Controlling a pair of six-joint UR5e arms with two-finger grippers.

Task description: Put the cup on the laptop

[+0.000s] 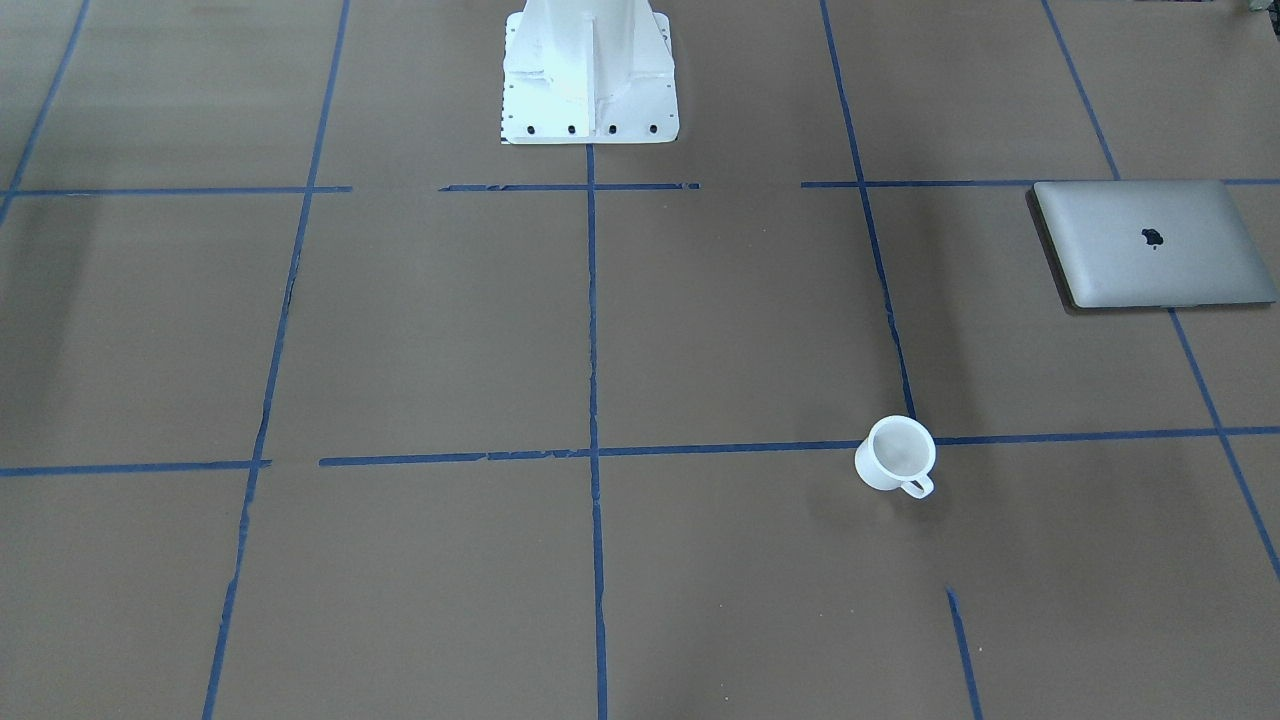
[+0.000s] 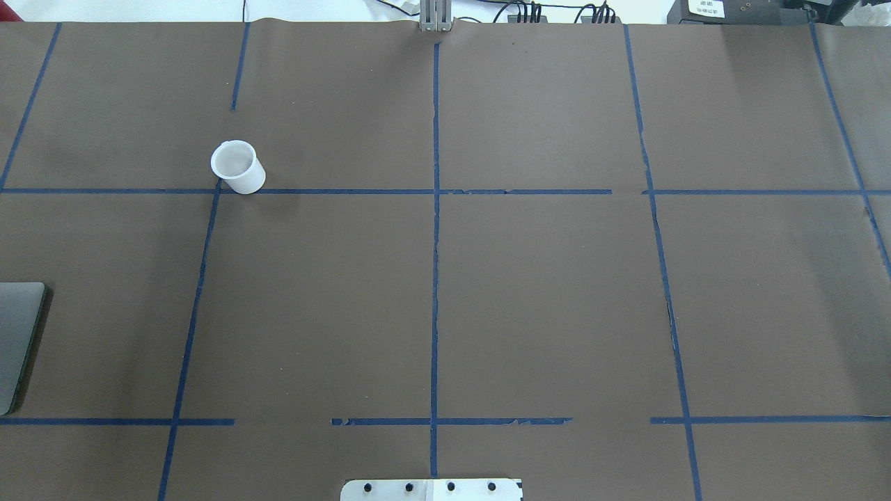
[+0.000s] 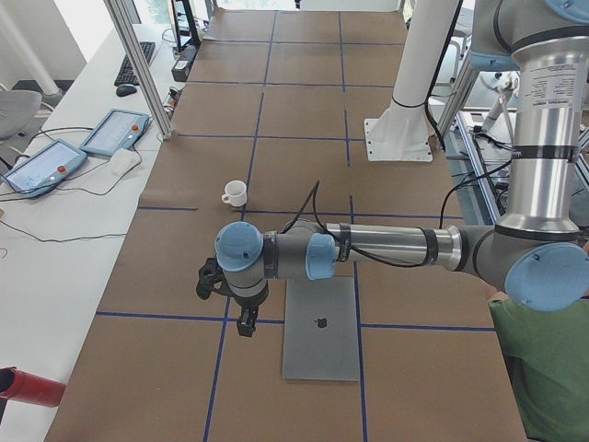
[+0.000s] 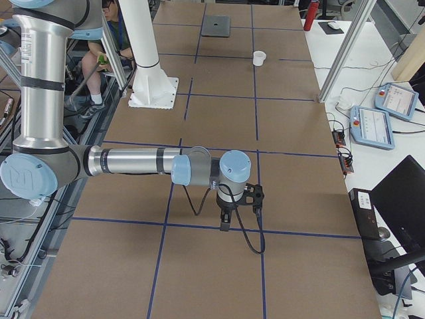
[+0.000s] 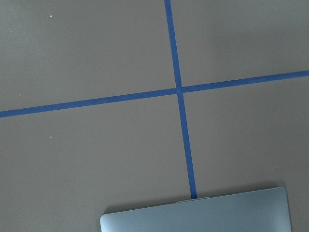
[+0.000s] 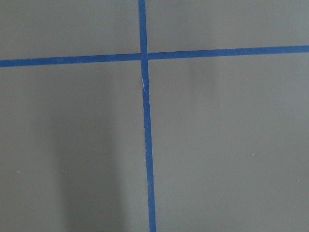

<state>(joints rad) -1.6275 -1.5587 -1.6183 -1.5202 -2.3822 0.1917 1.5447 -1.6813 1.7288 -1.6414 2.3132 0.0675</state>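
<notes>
Judged the task at its first step, with nothing grasped. Saw the laptop lying flat and shut on the robot's left, and the cup upright farther out, well apart from it. Reckoned on a reach outward to the cup next, then a grip at rim or handle. Found the left gripper hung just beside the laptop, touching nothing; could not tell its opening. Could not tell for the right gripper either, far off over bare paper.
</notes>
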